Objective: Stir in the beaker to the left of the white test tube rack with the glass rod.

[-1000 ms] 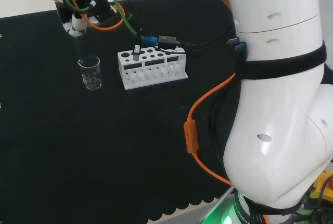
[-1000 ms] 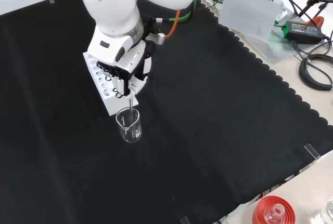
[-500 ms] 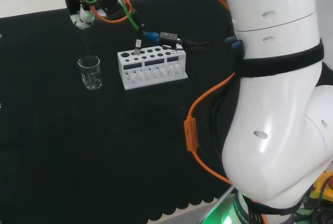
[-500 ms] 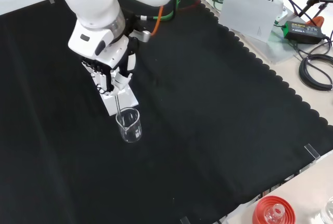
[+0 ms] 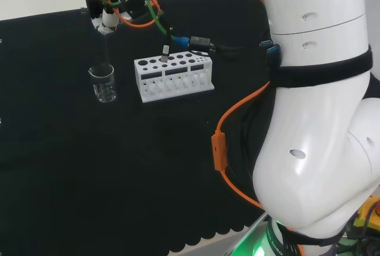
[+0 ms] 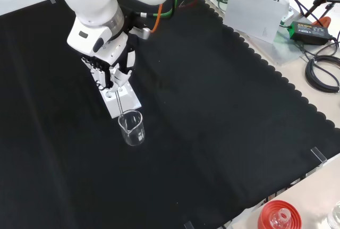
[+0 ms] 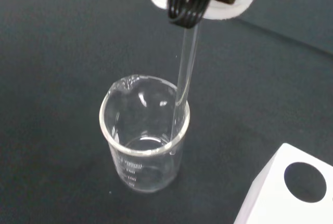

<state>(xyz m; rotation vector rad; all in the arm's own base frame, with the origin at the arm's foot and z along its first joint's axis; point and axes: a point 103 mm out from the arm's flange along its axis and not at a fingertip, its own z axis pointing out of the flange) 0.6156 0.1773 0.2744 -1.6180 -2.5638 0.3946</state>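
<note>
Robot hand (image 6: 112, 68) holds glass rod (image 7: 183, 81) over beaker (image 7: 143, 130), beside rack (image 5: 173, 76).

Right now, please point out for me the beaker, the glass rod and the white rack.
beaker (image 7: 143, 146): wrist view, on its clear side wall.
glass rod (image 7: 184, 73): wrist view, on the middle of its shaft above the rim.
white rack (image 5: 172, 76): head view, on its front face.

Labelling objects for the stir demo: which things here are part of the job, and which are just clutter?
Job:
- hand, curled round the glass rod
- beaker, rod tip inside it
- white test tube rack, the landmark

Lying about:
- red ribbed ring at the bench corner
- black power adapter and cables off the cloth
</note>
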